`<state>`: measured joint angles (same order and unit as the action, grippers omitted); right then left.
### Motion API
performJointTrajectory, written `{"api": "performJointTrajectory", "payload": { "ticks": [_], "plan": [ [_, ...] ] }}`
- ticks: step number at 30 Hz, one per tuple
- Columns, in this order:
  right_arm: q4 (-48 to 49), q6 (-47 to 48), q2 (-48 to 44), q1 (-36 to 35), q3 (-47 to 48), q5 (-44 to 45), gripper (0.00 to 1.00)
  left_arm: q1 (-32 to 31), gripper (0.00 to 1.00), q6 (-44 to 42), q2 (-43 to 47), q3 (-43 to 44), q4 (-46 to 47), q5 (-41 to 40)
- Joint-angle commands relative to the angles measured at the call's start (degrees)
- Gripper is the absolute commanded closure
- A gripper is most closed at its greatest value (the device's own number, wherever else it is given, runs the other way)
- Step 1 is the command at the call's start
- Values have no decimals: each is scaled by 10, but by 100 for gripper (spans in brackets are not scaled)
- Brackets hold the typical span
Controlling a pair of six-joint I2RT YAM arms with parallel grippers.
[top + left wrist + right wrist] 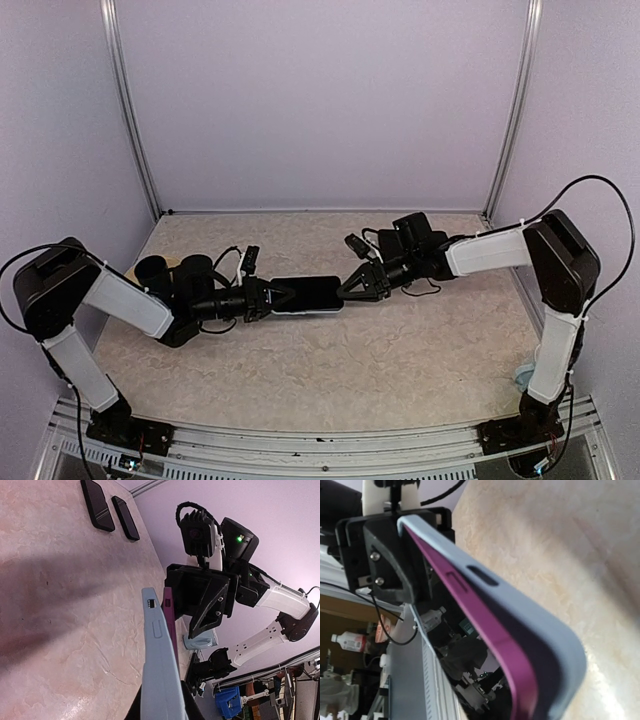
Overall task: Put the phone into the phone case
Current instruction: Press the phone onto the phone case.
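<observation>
Two arms meet mid-table (400,350) seen from above: the left gripper (278,297) sits at the nine o'clock end of the phone (310,293) and the right gripper (348,288) at its three o'clock end. I cannot tell whether that one pinches or stands loose. Left wrist: its jaws are closed on the pale blue phone case (157,665) at six o'clock, the purple phone along the case's three o'clock side. Two dark slabs (97,505) lie at eleven o'clock. Right wrist: phone partly seated in the case, running eleven to five o'clock
</observation>
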<state>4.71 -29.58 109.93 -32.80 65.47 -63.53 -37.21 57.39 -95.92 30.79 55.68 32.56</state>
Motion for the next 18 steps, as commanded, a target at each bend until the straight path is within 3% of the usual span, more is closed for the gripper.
{"api": "performJointTrajectory", "payload": {
  "ticks": [1,13,18],
  "plan": [
    [-42,44,-49,14,8,2,66,6,100,-18,25,-4,22,-7],
    [-128,139,-102,38,9,-34,58,6,100,-43,48,-7,42,18],
    [-119,153,-104,38,-1,-53,57,6,100,-45,51,-3,79,56]
  ]
}}
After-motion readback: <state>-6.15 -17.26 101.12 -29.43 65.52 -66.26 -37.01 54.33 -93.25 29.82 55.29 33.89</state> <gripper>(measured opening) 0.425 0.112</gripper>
